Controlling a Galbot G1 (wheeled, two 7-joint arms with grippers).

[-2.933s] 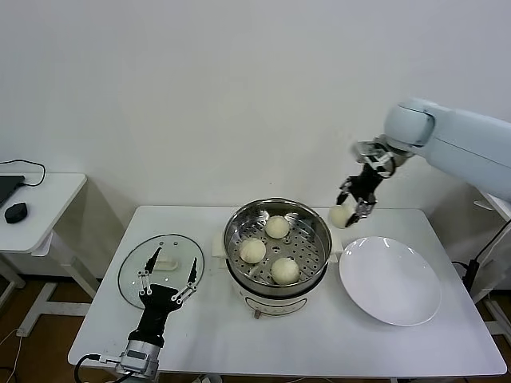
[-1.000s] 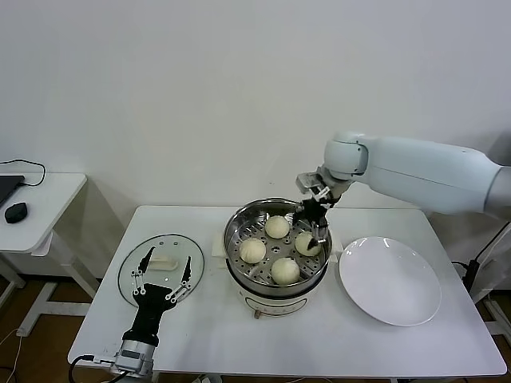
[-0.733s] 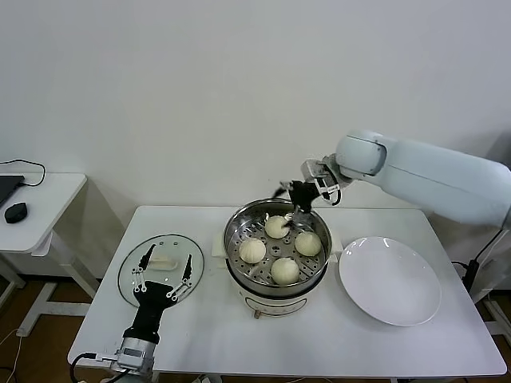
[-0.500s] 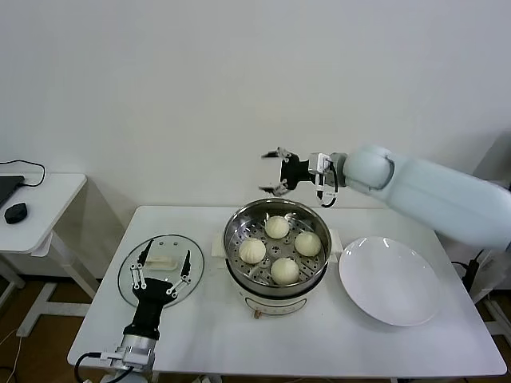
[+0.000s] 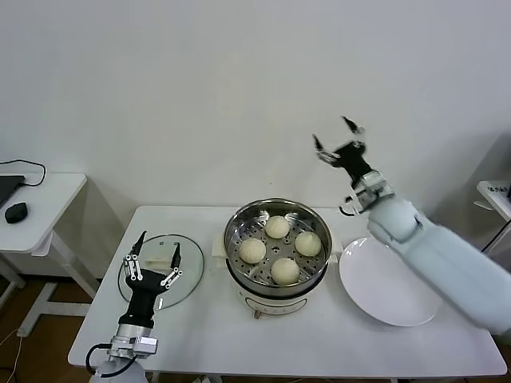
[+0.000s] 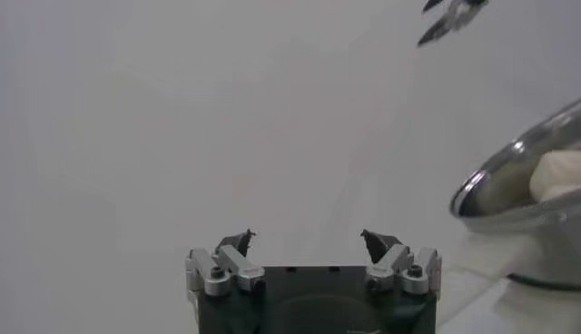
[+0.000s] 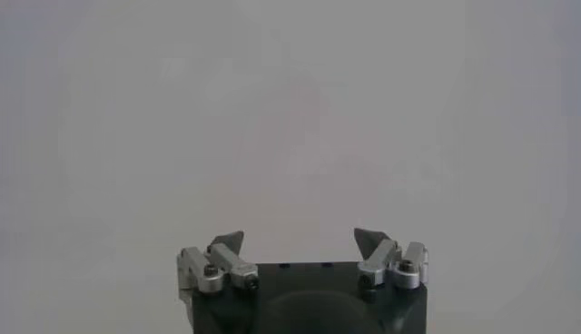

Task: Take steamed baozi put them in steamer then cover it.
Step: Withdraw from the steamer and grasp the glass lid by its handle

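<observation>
Four cream-white baozi (image 5: 277,227) lie in the steel steamer (image 5: 275,209) at the table's middle. Its rim also shows in the left wrist view (image 6: 508,181), with a bun (image 6: 561,174) inside. The glass cover (image 5: 188,283) with its white handle (image 5: 162,262) lies flat on the table to the steamer's left. My left gripper (image 5: 153,257) is open and empty, raised over the cover and pointing about level at the wall; its own view (image 6: 309,240) shows only the wall between its fingers. My right gripper (image 5: 338,134) is open and empty, high above and behind the steamer's right side, facing the wall (image 7: 300,238).
An empty white plate (image 5: 390,279) lies to the right of the steamer. A side table (image 5: 32,209) with a black mouse (image 5: 15,212) stands at the far left. The white wall runs behind the table.
My right gripper set the fourth baozi into the steamer, opened, then rose up and to the right, away from the pot. My left gripper lifted slightly and turned a little over the cover.
</observation>
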